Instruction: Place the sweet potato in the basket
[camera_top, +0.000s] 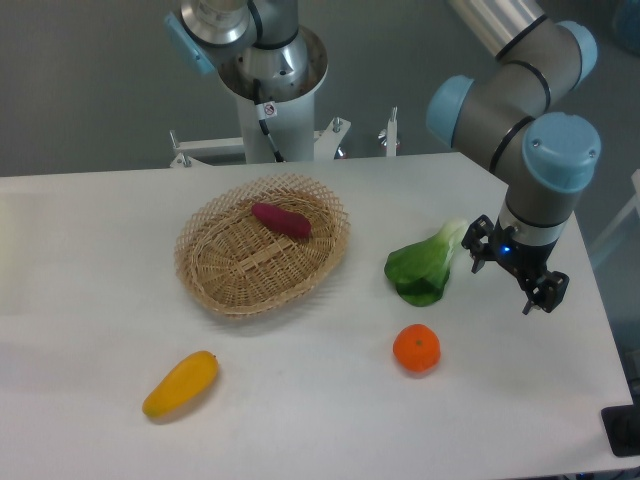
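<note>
1. A white worktop (90, 290) carries a tan woven basket (215, 275) left of centre; the reddish-purple sweet potato (281, 219) lies inside it, toward the far right part of its floor.
2. The pincer (520, 282) hangs at the worktop's right side, well apart from the basket; its fingers are spread and grip nothing.
3. A green leafy vegetable (424, 266) lies just left of the pincer; an orange (416, 349) sits nearer the front; a yellow-orange fruit (180, 384) lies front left.
</note>
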